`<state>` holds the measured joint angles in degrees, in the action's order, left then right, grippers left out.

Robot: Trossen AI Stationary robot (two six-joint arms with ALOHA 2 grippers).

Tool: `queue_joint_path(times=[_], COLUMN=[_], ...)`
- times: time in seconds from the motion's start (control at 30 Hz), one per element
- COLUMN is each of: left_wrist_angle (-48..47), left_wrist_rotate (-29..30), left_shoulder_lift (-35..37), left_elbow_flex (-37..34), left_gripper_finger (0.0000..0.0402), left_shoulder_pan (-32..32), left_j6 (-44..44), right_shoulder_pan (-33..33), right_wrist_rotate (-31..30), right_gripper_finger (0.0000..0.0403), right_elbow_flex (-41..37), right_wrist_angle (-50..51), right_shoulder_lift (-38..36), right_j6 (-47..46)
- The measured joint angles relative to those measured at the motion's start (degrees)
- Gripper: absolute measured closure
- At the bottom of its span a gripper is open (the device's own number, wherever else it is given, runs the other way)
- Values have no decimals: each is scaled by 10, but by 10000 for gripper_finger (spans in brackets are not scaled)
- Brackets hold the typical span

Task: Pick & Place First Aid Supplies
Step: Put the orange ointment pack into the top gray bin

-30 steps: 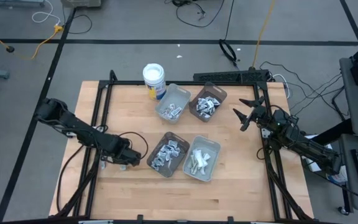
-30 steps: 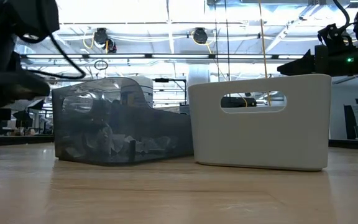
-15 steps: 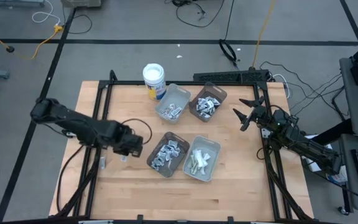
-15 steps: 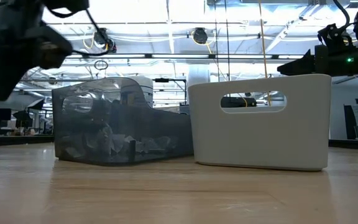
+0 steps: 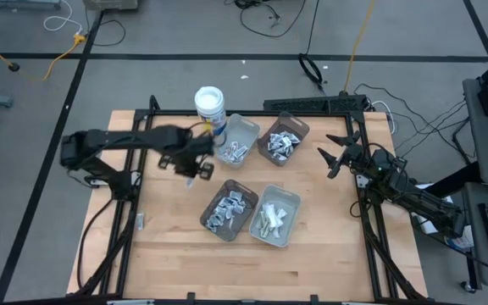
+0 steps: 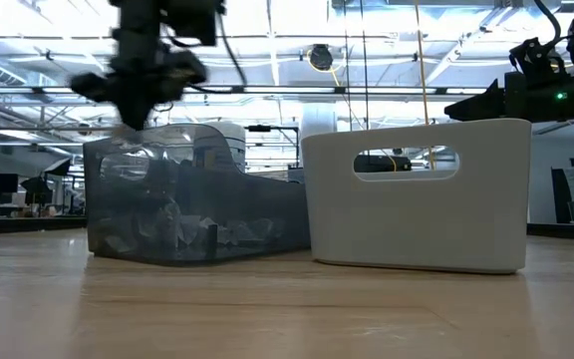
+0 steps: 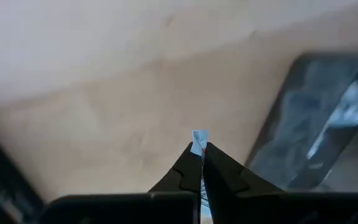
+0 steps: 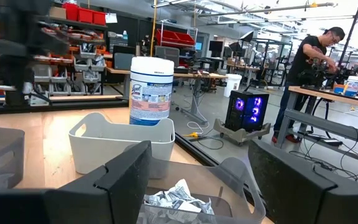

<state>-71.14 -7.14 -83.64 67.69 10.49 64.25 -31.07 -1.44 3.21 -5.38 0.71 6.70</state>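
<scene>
Bright overhead light, motion-blurred left arm point(image 5: 134, 142)

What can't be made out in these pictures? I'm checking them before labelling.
- Left gripper: motion-blurred in the high and low views.
- Small pale packet pinched in it: print too small; lower part hidden by the fingers in the left wrist view.
- Dark translucent plastic tray: contents murky through its wall, low view.
- White plastic tray: opaque wall hides contents, low view.

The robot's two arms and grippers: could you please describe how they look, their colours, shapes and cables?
Both arms are dark, nearly black, built of jointed segments. The left gripper has two slim black fingers that taper to points. The right gripper has two broader, blocky black fingers with angular edges. Black cables loop beside the left arm. A small green light shows on the right arm in the low view.
</scene>
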Motion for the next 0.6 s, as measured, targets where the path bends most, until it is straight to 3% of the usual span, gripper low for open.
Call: queue_joint_path(times=[0.23, 0.6], left_wrist_angle=[-2, -10], left_wrist_rotate=[-4, -11], left_shoulder_lift=[-112, -258], left_elbow_flex=[124, 303], left_gripper_finger=[395, 397], left_shoulder_pan=[96, 177], left_j6=[-134, -238], right_shoulder_pan=[0, 0], right_wrist_rotate=[0, 0], right_gripper_finger=[140, 140], right_elbow_flex=[0, 0], right_wrist_angle=[0, 0], right_shoulder_lift=[0, 0], right_j6=[0, 0])
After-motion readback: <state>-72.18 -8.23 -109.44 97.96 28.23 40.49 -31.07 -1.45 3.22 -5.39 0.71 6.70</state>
